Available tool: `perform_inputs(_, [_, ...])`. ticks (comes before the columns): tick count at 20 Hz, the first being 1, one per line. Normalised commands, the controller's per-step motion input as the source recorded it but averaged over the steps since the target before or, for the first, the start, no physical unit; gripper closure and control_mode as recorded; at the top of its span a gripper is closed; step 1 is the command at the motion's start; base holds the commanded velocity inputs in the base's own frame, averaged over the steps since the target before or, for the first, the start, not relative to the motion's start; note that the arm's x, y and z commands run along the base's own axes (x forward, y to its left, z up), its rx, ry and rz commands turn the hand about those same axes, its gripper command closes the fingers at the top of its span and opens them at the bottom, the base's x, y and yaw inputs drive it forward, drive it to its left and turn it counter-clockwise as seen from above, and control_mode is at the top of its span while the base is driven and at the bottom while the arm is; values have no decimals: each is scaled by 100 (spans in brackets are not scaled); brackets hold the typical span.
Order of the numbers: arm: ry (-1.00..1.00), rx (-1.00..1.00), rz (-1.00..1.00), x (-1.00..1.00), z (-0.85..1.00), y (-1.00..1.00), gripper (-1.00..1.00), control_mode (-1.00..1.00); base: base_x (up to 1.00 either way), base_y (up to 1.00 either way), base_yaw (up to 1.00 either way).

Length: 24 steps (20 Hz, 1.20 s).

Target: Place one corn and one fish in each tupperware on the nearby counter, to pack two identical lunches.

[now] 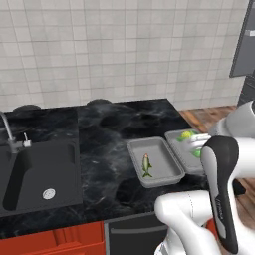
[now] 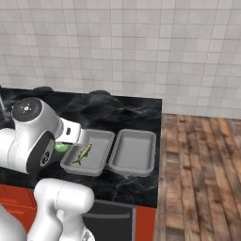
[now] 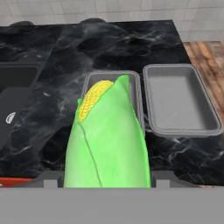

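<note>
Gripper (image 3: 107,186): jaws partly open, clamping the green corn (image 3: 109,140) at frame centre.
Left tupperware (image 2: 101,136): holding one fish (image 2: 83,154).
Right tupperware (image 2: 134,151): sitting beside it.

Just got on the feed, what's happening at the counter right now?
The arm is carrying a green-husked corn in its pincer, up above the black counter and short of the two grey trays. The left tray already holds one small fish; the right tray has nothing in it. In the hand view the corn lines up with the left tray, so it looks headed there to join the fish. The sink lies off to the left.
</note>
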Motion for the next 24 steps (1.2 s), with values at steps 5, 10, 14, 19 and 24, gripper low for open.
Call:
perform_inputs(5, [1, 0, -4, 30, -38, 0, 100, -100, 0, 0, 0])
perform_inputs(10, [1, 0, -2, 22, -47, 0, 100, -100, 0, 0, 0])
perform_inputs(14, [0, 0, 0, 17, -48, 0, 100, -100, 0, 0, 0])
perform_inputs(19, [0, 0, 0, 20, -46, 1, 100, -100, 0, 0, 0])
perform_inputs(24, [0, 0, 0, 28, -47, 10, 100, -100, 0, 0, 0])
